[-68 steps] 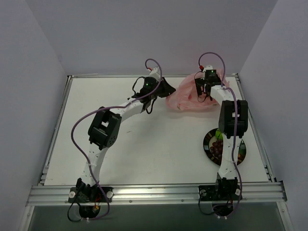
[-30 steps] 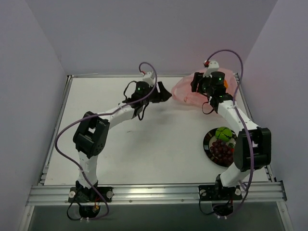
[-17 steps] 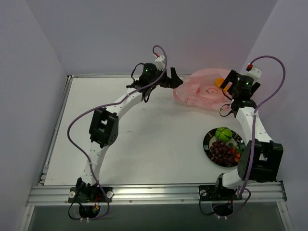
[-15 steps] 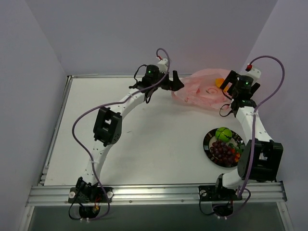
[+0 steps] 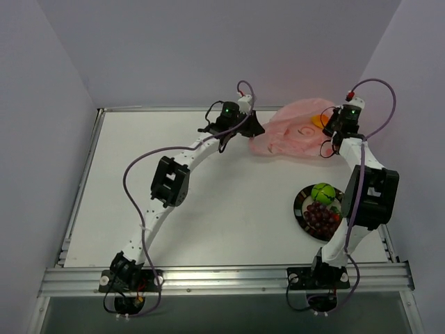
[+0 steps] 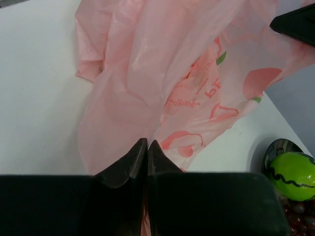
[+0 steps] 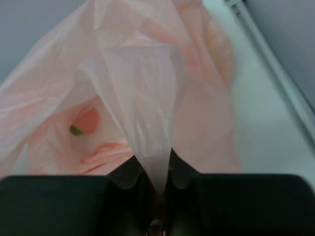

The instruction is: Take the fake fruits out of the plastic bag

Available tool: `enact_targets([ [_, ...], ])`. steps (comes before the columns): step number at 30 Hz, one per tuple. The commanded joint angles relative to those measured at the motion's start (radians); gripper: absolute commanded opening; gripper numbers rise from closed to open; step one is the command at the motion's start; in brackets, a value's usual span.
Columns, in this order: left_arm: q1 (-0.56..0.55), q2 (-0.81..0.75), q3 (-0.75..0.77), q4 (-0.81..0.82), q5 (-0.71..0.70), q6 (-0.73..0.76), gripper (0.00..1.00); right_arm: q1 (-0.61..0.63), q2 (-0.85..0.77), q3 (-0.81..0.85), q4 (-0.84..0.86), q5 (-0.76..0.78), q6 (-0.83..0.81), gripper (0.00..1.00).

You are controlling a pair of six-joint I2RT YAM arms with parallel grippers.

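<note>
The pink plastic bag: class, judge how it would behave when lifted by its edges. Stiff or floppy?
Probably floppy: the plastic bag bunches into soft folds where the right gripper pinches it. Likely light: the film looks thin and translucent. It might slip, since the left gripper grips only an edge.

I could make out the orange fruit (image 5: 319, 120) only as a patch through the plastic bag (image 5: 292, 136); my left wrist view cropped the green fruit (image 6: 294, 168) and plate (image 6: 272, 148).

Stretched far forward, left hand (image 6: 147, 143) and right hand (image 7: 158, 183) each clamp tight on the translucent pink plastic bag (image 5: 295, 129).
</note>
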Motion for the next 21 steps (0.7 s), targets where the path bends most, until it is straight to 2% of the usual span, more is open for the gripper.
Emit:
enact_targets([
  [1, 0.020, -0.231, -0.238, 0.240, -0.033, -0.020, 0.02, 0.048, 0.015, 0.049, 0.076, -0.189, -0.019, 0.04],
  [3, 0.031, -0.373, -0.386, 0.367, -0.049, -0.046, 0.02, 0.095, 0.035, 0.076, 0.076, -0.248, -0.036, 0.00],
  [4, 0.036, -0.421, -0.531, 0.404, -0.056, -0.052, 0.02, 0.117, 0.046, 0.108, 0.073, -0.293, -0.048, 0.00],
  [7, 0.033, -0.606, -0.741, 0.516, -0.113, -0.051, 0.02, 0.192, 0.025, 0.142, 0.064, -0.309, -0.109, 0.00],
  [8, 0.028, -0.645, -0.857, 0.535, -0.134, -0.057, 0.02, 0.221, 0.009, 0.141, 0.065, -0.312, -0.114, 0.00],
  [11, -0.004, -0.742, -1.052, 0.609, -0.190, -0.063, 0.02, 0.220, -0.087, 0.043, 0.142, -0.297, -0.077, 0.00],
  [15, -0.012, -0.730, -1.171, 0.679, -0.222, -0.118, 0.02, 0.172, -0.179, -0.130, 0.195, -0.234, -0.047, 0.01],
  [18, -0.016, -0.717, -1.221, 0.704, -0.274, -0.135, 0.02, 0.123, -0.152, -0.204, 0.202, -0.213, -0.021, 0.02],
  [19, -0.015, -0.717, -1.228, 0.708, -0.276, -0.141, 0.06, 0.114, -0.134, -0.212, 0.208, -0.203, -0.015, 0.03],
  [21, -0.013, -0.734, -1.240, 0.708, -0.279, -0.143, 0.22, 0.100, -0.083, -0.191, 0.177, -0.197, 0.008, 0.11],
])
